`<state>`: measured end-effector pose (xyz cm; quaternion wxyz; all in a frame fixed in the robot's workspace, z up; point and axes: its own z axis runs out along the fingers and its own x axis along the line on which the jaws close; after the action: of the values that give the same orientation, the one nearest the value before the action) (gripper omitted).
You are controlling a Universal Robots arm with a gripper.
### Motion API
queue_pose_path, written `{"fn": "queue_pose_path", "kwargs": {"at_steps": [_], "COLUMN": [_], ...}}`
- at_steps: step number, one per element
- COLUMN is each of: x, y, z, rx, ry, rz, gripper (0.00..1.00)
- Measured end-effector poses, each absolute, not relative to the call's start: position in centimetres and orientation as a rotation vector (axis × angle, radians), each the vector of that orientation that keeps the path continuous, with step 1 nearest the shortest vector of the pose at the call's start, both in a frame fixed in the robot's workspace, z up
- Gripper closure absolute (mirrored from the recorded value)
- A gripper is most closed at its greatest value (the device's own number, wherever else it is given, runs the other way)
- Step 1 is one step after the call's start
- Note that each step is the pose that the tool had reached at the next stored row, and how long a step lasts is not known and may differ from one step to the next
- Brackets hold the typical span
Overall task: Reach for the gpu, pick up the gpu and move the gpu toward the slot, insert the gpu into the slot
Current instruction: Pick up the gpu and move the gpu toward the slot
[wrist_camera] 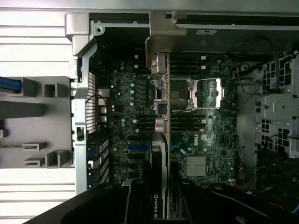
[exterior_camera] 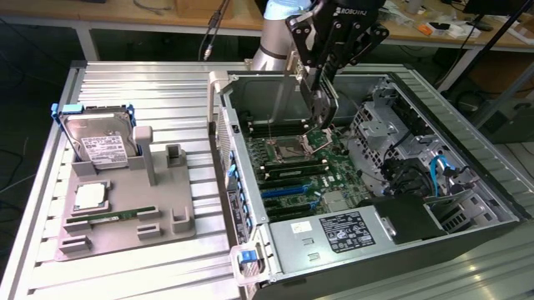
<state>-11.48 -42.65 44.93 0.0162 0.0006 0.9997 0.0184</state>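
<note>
I see the open computer case (exterior_camera: 259, 94) on the ribbed worktop (exterior_camera: 142, 81), toward its edge on the exterior view's right. My gripper (exterior_camera: 317, 78) hangs over the motherboard (exterior_camera: 334, 178). Fingers are clamped on the gpu (exterior_camera: 324, 109), which stands on edge over the CPU socket (exterior_camera: 288, 149). The blue slot (exterior_camera: 284, 190) lies apart from the card, further along the board.

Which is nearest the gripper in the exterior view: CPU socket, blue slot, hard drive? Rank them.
From the gripper holding the gpu:
1. CPU socket, just beneath, inside the case.
2. Blue slot, farther along the motherboard.
3. Hard drive, outside the case, exterior view's left.
</note>
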Motion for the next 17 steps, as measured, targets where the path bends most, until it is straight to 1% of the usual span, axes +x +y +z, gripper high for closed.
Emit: {"fn": "queue_pose_path", "kwargs": {"at_steps": [17], "x": [-7.0], "y": [-42.6], "z": [44.9], "rx": [0.030], "ry": [3.108], "rz": [0.058], "gripper": [0.73]}}
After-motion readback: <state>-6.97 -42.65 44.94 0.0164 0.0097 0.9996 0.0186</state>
